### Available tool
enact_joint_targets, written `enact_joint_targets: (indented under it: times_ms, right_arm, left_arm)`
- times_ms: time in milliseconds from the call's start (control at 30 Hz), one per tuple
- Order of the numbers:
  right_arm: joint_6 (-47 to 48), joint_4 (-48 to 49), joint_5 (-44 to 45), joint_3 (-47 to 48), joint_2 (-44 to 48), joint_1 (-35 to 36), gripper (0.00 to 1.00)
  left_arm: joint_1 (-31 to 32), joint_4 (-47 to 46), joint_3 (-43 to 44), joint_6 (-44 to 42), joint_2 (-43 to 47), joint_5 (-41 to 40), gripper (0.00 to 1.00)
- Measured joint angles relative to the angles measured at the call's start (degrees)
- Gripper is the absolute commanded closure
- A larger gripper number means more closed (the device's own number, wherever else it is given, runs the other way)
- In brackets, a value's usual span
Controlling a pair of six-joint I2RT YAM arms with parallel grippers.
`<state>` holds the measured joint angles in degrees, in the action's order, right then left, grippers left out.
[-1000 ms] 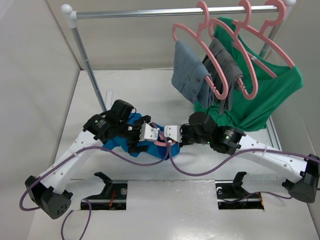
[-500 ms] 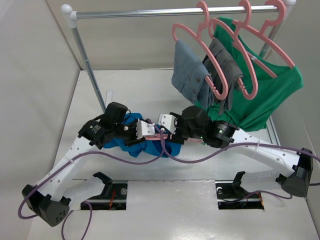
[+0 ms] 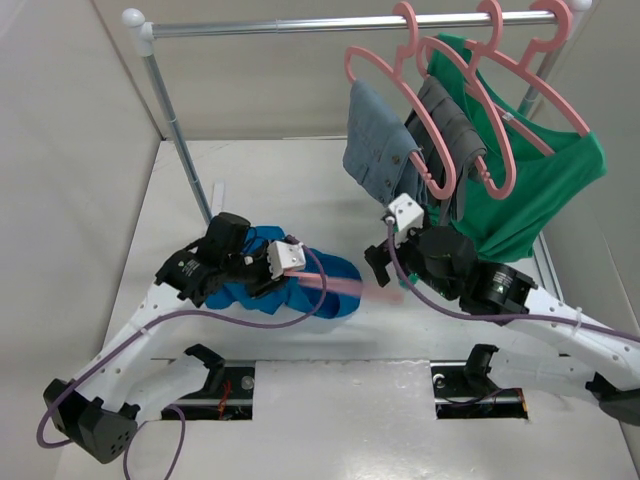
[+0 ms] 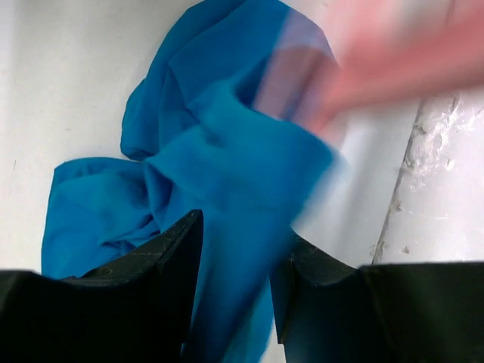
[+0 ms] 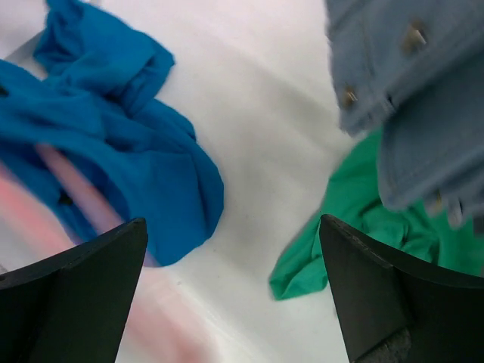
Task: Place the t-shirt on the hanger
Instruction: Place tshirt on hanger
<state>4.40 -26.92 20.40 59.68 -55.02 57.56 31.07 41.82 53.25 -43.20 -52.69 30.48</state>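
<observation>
The blue t-shirt (image 3: 300,285) lies bunched on the white table, left of centre. My left gripper (image 3: 298,270) is shut on a fold of it; in the left wrist view blue cloth (image 4: 227,174) fills the gap between the jaws of that gripper (image 4: 243,227). The pink hanger (image 3: 365,288) shows only as a blurred streak running from the t-shirt out to the right, also a pink blur (image 4: 393,60) by the shirt's edge. My right gripper (image 3: 380,262) hovers to the right of the t-shirt, open and empty (image 5: 233,221), above bare table with the hanger (image 5: 76,189) smeared below-left.
A clothes rail (image 3: 330,22) on a metal post (image 3: 180,140) crosses the back. Pink hangers on it carry grey garments (image 3: 385,145) and a green shirt (image 3: 540,190), whose hem (image 5: 325,234) hangs just right of my right gripper. Cables trail from both arms.
My right gripper has opened, let go of the hanger and pulled back to the right. My left gripper has closed on the t-shirt. The hanger now blurs, in motion.
</observation>
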Motion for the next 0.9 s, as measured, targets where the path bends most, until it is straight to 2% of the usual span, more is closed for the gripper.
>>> enact_joint_targets:
  times_ms: [167, 400, 533, 700, 900]
  right_arm:
    - [-11.06, 0.33, 6.21, -6.14, 4.26, 0.85, 0.10]
    - [-18.32, 0.94, 7.41, -8.68, -4.02, 5.46, 0.10]
    - [-20.44, 2.78, 7.61, -11.80, -2.32, 6.29, 0.08]
    - [-18.25, 8.63, 5.60, -16.87, 2.43, 6.27, 0.05]
    - [-11.15, 14.03, -0.26, -15.45, -2.27, 6.27, 0.02]
  left_arm:
    - [-0.70, -1.40, -0.50, 3.72, 0.42, -1.03, 1.00]
    - [-1.18, -3.37, -0.92, 6.93, 1.01, -2.54, 1.00]
    - [-1.20, -3.41, -1.25, 7.19, 1.90, -3.61, 1.00]
    - [-1.20, -3.34, -3.34, 5.51, 4.48, -3.67, 1.00]
    - [-1.20, -3.65, -4.68, 5.20, 4.28, -3.72, 1.00]
